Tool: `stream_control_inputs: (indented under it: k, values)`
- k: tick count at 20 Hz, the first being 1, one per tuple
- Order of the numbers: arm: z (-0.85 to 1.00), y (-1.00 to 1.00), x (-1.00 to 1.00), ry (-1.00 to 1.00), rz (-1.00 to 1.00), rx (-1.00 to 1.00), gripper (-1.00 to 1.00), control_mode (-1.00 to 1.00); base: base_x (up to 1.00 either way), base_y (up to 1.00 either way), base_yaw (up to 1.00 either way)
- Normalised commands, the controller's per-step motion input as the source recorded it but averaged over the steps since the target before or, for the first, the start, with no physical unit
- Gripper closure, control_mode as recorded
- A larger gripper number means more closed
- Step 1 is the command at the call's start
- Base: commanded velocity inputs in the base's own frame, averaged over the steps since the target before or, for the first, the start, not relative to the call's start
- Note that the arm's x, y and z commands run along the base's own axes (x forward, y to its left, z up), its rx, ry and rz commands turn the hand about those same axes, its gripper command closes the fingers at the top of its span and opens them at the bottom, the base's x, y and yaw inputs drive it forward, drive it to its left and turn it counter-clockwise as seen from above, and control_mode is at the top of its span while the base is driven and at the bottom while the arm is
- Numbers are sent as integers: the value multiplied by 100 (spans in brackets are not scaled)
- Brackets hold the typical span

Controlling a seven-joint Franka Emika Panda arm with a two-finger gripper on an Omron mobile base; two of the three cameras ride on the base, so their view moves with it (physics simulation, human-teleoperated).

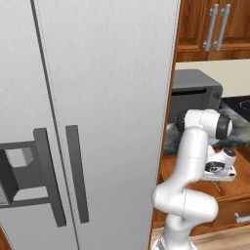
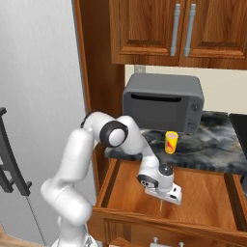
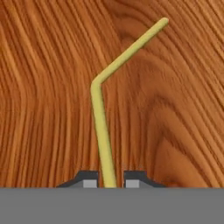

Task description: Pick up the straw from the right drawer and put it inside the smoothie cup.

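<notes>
The tool (image 3: 107, 183) is reaching down into the pulled-out drawer (image 2: 202, 193), its two dark tips apart on either side of the straw (image 3: 101, 118) at its near end. That low, nearly vertical approach is probably needed because the straw is so thin and is lying against the flat drawer floor; gripping one end will leave the rest free to go into the cup first.

The straw is a slim, pale olive tube with a bend partway along, so its far section is angling off to one side over the wood. The drawer floor is showing a glossy, reddish-brown grain with sweeping curved lines.

The cup (image 2: 171, 142), small, yellow and tapered with a red mark, is standing upright on the dark marbled table (image 2: 217, 147), just in front of the boxy grey microwave (image 2: 161, 102) and close behind the drawer.
</notes>
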Motion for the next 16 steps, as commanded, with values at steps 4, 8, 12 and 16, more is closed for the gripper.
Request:
stream_control_inputs:
  k: [4,8,12,16]
  values:
    - [65,8,-2,-11,0,0,100,-100,0,0,0]
    - [79,8,-16,-24,0,0,100,-100,0,0,0]
    - [82,0,-35,-33,0,0,100,-100,0,0,0]
    - [97,0,-39,-37,0,0,100,-100,0,0,0]
